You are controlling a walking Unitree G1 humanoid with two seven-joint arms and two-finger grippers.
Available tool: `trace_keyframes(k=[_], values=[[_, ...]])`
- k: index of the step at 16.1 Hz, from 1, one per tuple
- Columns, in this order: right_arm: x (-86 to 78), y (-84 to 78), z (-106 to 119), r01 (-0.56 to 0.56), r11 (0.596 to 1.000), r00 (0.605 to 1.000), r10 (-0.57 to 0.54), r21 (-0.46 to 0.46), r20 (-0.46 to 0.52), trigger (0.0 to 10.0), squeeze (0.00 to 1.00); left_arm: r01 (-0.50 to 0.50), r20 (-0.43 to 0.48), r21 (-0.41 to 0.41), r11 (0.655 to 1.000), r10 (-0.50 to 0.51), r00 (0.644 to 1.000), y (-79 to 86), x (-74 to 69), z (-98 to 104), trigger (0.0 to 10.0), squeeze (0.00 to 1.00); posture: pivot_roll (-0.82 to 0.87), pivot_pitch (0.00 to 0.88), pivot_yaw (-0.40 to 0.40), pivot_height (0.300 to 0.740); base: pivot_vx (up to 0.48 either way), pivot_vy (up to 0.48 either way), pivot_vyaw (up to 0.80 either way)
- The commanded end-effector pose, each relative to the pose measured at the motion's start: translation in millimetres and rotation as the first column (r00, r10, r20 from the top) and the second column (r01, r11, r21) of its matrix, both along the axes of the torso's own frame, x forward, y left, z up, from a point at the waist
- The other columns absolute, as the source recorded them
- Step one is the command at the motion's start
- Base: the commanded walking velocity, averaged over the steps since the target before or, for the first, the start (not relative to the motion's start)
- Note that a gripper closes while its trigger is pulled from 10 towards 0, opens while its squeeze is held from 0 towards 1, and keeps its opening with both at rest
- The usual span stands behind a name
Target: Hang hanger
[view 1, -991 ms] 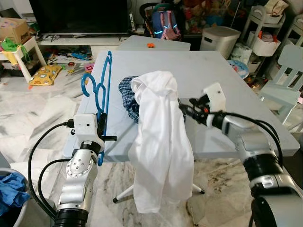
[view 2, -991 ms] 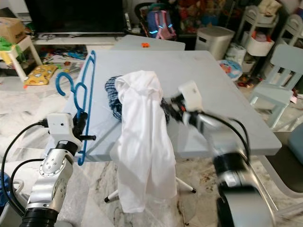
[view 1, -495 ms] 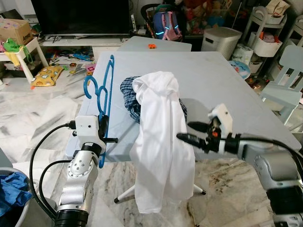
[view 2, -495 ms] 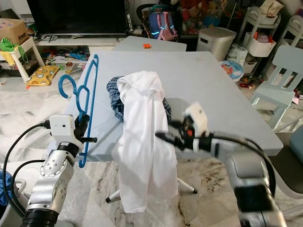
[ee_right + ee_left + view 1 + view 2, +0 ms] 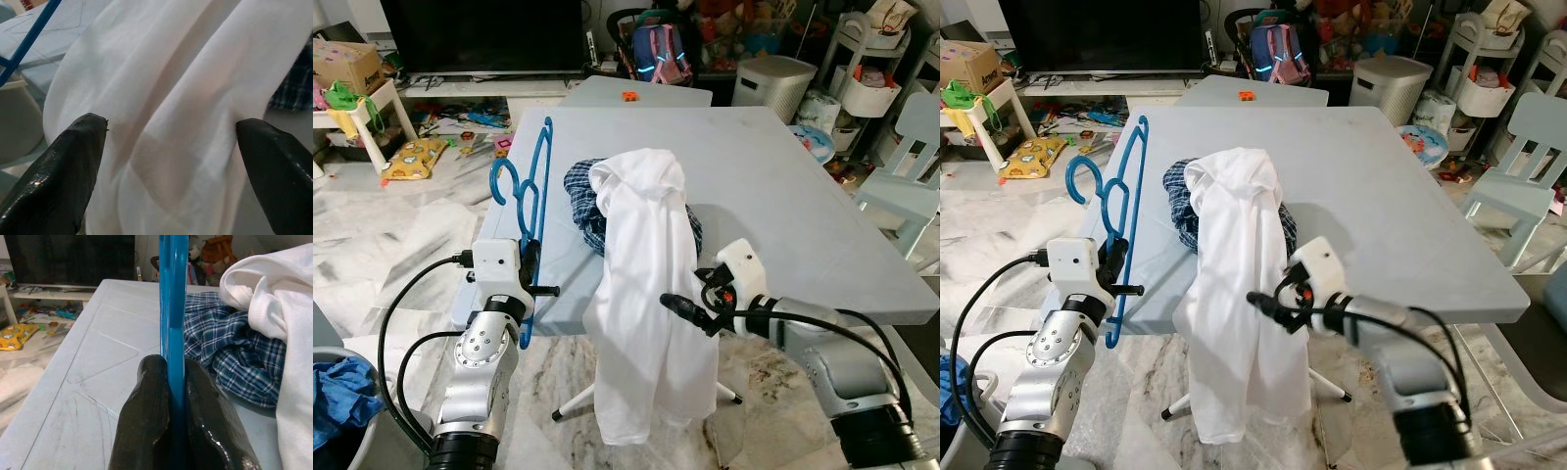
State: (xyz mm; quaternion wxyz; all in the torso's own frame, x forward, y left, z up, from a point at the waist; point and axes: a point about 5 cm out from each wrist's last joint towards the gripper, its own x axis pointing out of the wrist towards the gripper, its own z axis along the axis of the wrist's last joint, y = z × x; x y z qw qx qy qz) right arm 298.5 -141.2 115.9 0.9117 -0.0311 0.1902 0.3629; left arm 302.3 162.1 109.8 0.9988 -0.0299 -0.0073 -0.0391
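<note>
A blue hanger (image 5: 530, 186) stands upright over the left edge of the pale blue table (image 5: 773, 176). My left gripper (image 5: 530, 279) is shut on its lower bar, which is squeezed between the black fingers (image 5: 146, 431). A white shirt (image 5: 646, 294) lies over a blue plaid garment (image 5: 579, 196) and hangs down past the table's front edge. My right gripper (image 5: 690, 292) is open at the hanging part of the shirt, just above the table edge. Its fingertips (image 5: 78, 142) stand wide apart with the white cloth (image 5: 166, 112) right in front of them.
A basket with blue cloth (image 5: 335, 397) sits at the lower left. A smaller table (image 5: 636, 93) stands behind the big one, with a backpack (image 5: 656, 54) beyond it. A pale chair (image 5: 911, 166) and storage bins (image 5: 773, 78) are on the right. Toys litter the marble floor on the left.
My right gripper has come off the table top beside the clothes, down and leftward to the hanging front of the white shirt, staying open. The left gripper still holds the hanger.
</note>
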Motion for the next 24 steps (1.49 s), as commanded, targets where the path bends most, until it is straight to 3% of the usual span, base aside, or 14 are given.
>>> trace_keyframes(k=[1, 5, 6, 7, 8, 14, 24], values=[[-2.1, 8.3, 2.0, -0.004, 1.000, 1.000, 0.004, -0.013, 0.017, 10.0, 1.00, 0.015, -0.043, 0.001, 1.000, -0.015, 0.999, -2.9, 0.0, -7.3, 10.0, 0.00, -0.14, 0.000, -0.004, 0.740, 0.000, 0.000, 0.00], [-7.1, 32.3, -7.6, 0.048, 0.997, 0.998, -0.046, -0.054, 0.036, 10.0, 1.00, 0.015, -0.045, -0.005, 1.000, -0.015, 0.999, -4.8, -0.4, -8.1, 10.0, 0.00, -0.14, 0.000, -0.006, 0.740, 0.000, 0.000, 0.00], [-7.0, 37.7, -10.8, 0.072, 0.995, 0.996, -0.068, -0.075, 0.052, 4.8, 1.00, 0.017, -0.046, -0.006, 1.000, -0.018, 0.999, -6.1, -0.5, -8.6, 10.0, 0.00, -0.14, 0.000, -0.007, 0.740, 0.000, 0.000, 0.00], [-6.3, 41.1, -11.8, 0.098, 0.993, 0.994, -0.094, -0.071, 0.058, 0.0, 0.42, 0.018, -0.048, -0.007, 1.000, -0.019, 0.999, -6.5, -0.5, -9.0, 10.0, 0.00, -0.14, 0.000, -0.008, 0.740, 0.000, 0.000, 0.00], [-5.8, 43.5, -12.0, 0.115, 0.991, 0.992, -0.111, -0.065, 0.059, 0.0, 0.00, 0.018, -0.048, -0.007, 1.000, -0.019, 0.999, -6.8, -0.6, -9.1, 10.0, 0.00, -0.14, 0.000, -0.008, 0.740, 0.000, 0.000, 0.00], [6.5, 38.7, -15.3, 0.237, 0.970, 0.970, -0.233, -0.058, 0.072, 0.0, 0.00, 0.009, -0.051, -0.009, 1.000, -0.010, 0.999, -6.7, -0.8, -10.1, 10.0, 0.00, -0.14, 0.000, -0.013, 0.740, 0.000, 0.000, 0.00], [12.9, 34.5, -20.3, 0.286, 0.957, 0.957, -0.283, -0.049, 0.060, 0.0, 0.00, 0.010, -0.052, -0.009, 1.000, -0.011, 0.999, -7.8, 0.2, -9.8, 10.0, 0.00, -0.14, 0.000, -0.010, 0.740, 0.000, 0.000, 0.00]])
